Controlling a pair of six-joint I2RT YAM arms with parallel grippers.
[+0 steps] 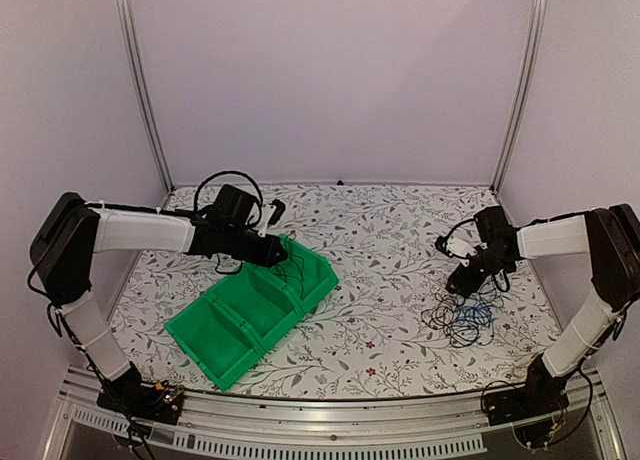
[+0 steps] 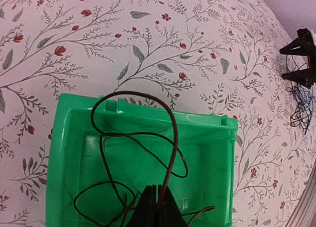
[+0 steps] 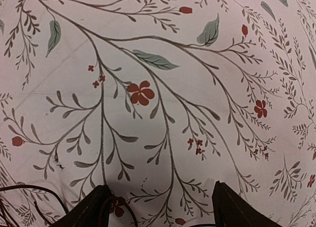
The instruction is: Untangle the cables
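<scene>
My left gripper is shut on a thin dark cable. That cable loops down into the end compartment of the green bin. In the top view this gripper hangs over the bin's far end. A loose tangle of black cables, with a blue one among them, lies on the cloth at the right. My right gripper is just above the tangle's far edge. It stands open over the cloth, and a few black cable strands show beside its left finger and between the fingers.
The green bin has three compartments and lies diagonally at centre-left on the floral tablecloth. Metal frame posts stand at the back corners. A rail runs along the near edge.
</scene>
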